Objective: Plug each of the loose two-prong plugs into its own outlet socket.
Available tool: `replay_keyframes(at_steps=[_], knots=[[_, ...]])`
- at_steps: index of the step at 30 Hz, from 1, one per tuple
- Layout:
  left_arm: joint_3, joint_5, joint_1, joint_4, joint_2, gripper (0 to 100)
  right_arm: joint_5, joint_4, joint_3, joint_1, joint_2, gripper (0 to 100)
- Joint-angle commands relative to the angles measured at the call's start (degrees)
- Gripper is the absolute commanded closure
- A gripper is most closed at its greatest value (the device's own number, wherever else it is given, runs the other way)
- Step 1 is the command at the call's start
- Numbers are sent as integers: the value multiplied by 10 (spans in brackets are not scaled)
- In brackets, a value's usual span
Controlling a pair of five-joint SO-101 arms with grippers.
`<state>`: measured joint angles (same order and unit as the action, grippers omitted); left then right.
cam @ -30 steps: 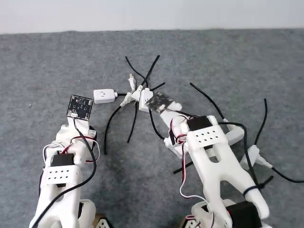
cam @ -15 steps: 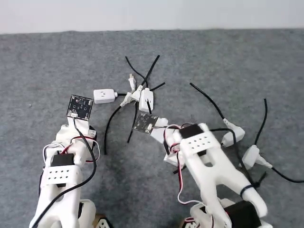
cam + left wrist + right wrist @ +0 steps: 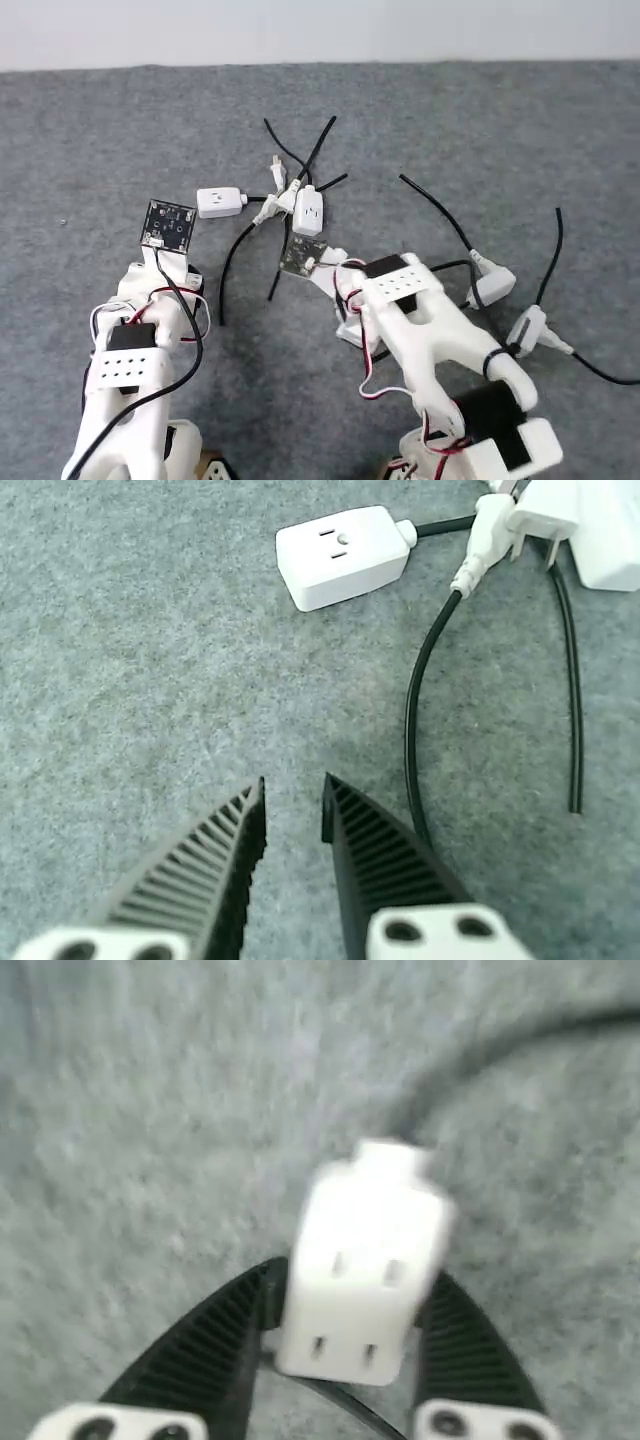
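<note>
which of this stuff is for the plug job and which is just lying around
For the job:
left socket
middle socket
middle plugs
right plugs
cords

Just there:
mat
wall

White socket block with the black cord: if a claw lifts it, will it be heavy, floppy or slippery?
The socket block looks like small moulded plastic, so it is probably light and stiff. Its smooth faces might slip in a grip. Its black cord curves loosely over the grey mat, so it would likely dangle and drag behind.
</note>
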<state>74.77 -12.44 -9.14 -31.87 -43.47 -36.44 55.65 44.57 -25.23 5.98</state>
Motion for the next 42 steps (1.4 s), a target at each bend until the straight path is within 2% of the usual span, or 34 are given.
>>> replay_keyframes(at_steps=[1,7,9,14,17,20,22,26,29,32,36,39,42], knots=[[-6,0,2,13,-11,909,155,24,-41,-54,11,990],[-6,0,2,13,-11,909,469,8,-62,-125,51,991],[-6,0,2,13,-11,909,528,-13,-63,-149,53,989],[-6,0,4,11,-11,909,528,-69,-47,-193,43,966],[-6,2,7,9,-11,909,528,-72,-47,-209,14,855],[-12,4,40,-36,-16,909,527,-70,-55,-213,-4,734],[-22,9,66,-64,-16,908,512,-46,-69,-214,-2,697],[-61,116,74,-127,-16,908,476,29,-112,-211,15,696],[-88,168,91,-189,-16,876,431,100,-135,-209,51,696],[-100,242,123,-236,-16,784,392,153,-136,-162,111,696],[-87,397,183,-211,-11,635,385,179,-135,0,196,697],[-68,466,274,-168,-11,618,386,172,-115,91,229,697],[-59,497,328,-149,-10,618,386,147,-78,102,232,697]])
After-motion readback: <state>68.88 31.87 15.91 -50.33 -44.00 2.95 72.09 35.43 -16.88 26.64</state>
